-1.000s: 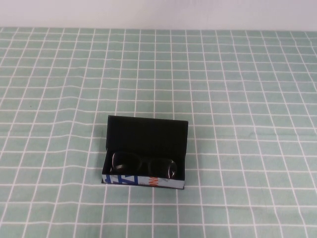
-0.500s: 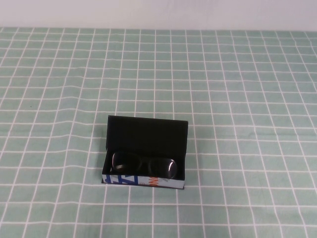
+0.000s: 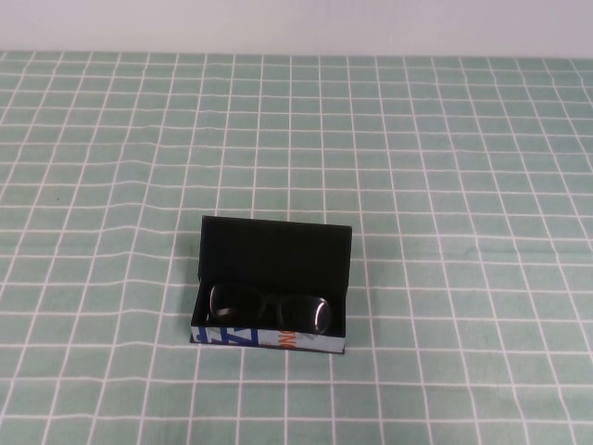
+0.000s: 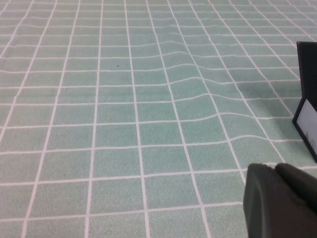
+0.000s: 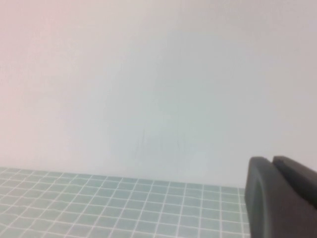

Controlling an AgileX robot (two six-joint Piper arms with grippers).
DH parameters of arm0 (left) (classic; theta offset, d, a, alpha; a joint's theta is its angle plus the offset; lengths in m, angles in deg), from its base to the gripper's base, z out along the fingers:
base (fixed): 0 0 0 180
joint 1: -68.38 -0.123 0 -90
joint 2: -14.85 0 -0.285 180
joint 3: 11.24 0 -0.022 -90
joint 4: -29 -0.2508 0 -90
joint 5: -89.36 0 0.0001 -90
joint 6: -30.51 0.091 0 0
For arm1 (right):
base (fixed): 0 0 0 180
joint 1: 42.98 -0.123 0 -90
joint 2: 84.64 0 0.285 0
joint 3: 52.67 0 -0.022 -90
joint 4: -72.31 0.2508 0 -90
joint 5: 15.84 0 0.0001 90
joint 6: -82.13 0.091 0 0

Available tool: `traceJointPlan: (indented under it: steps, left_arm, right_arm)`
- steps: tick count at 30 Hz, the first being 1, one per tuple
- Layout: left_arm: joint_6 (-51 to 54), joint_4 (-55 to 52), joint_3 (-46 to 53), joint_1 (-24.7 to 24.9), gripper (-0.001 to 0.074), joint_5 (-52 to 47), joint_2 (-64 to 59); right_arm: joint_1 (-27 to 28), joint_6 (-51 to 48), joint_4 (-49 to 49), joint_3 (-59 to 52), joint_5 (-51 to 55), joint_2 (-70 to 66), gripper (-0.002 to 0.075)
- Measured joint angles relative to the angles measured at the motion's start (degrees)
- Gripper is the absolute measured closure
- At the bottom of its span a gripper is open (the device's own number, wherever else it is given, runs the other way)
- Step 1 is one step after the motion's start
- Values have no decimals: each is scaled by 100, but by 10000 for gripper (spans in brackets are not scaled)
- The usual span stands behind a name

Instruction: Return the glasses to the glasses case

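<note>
The black glasses case [image 3: 271, 255] stands open near the middle front of the table, its lid upright at the back and its printed white, blue and orange front side [image 3: 264, 339] facing me. The black glasses [image 3: 267, 307] lie inside it. Neither arm shows in the high view. In the left wrist view my left gripper [image 4: 275, 167] is shut and empty, low over the cloth, with an end of the case [image 4: 308, 111] a little beyond it. In the right wrist view my right gripper [image 5: 272, 159] is shut and empty, raised and facing the white wall.
A green cloth with a white grid [image 3: 445, 185] covers the whole table and is slightly wrinkled left of the case [image 4: 188, 74]. A white wall [image 3: 296, 23] runs along the far edge.
</note>
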Motion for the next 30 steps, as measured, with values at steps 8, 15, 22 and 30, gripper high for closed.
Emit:
traceJointPlan:
  steps: [8,15,22,30]
  left_arm:
    - [0,0,0,0,738,0,0]
    - [0,0,0,3,738,0,0]
    - [0,-19,0,3,738,0,0]
    - [0,-19,0,3,738,0,0]
  right_arm:
    - [48,0,-737,-353,476,158,737]
    - [61,0,-937,-1900,693,1231,737]
    - [70,186,-495,-3555,356,1570,737]
    - [121,257,-141,-3820,42,1580,737]
